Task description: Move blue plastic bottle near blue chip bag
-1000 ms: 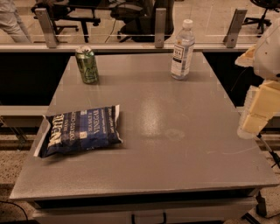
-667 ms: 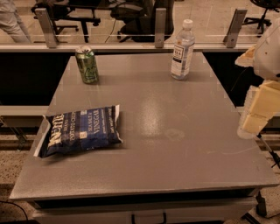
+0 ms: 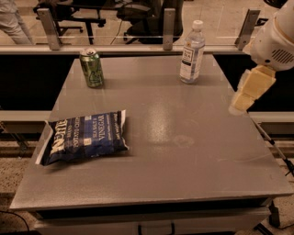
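The blue plastic bottle (image 3: 192, 51), clear with a white cap and white label, stands upright at the far right of the grey table (image 3: 183, 151). The blue chip bag (image 3: 85, 137) lies flat at the table's near left, its left end hanging slightly over the edge. My gripper (image 3: 239, 104), with pale yellow fingers on a white arm, hangs over the table's right edge. It is to the right of the bottle and nearer the camera, apart from it, and holds nothing that I can see.
A green soda can (image 3: 92, 68) stands upright at the far left of the table. A railing with metal posts (image 3: 168, 28) runs behind the table, with office chairs (image 3: 138, 13) beyond it.
My gripper has moved left and farther in, from outside the table's right edge to over it, closer to the bottle. The bottle, bag and can have not moved.
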`<state>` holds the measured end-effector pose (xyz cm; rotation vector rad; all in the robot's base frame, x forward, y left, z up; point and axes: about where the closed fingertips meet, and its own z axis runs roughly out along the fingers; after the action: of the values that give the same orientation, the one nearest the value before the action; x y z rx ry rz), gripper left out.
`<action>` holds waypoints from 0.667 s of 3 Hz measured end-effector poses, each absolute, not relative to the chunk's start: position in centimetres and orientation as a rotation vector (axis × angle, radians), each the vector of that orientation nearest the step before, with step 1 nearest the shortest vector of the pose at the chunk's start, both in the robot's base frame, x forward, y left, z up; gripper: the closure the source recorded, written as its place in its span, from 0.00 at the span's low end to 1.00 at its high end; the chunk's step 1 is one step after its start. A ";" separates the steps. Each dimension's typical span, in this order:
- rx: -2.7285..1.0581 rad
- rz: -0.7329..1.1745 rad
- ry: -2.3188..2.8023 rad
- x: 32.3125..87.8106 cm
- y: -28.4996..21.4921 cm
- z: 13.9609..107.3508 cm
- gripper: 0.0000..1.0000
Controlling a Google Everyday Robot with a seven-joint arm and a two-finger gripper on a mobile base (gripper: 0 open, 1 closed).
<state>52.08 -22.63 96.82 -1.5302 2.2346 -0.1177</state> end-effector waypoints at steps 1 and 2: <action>-1.409 -0.096 2.224 55.6 -23.5 97.2 0.00; -1.259 -0.030 2.196 59.2 -23.9 97.8 0.00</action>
<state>59.19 -23.90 97.77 -1.2587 2.1961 -0.0302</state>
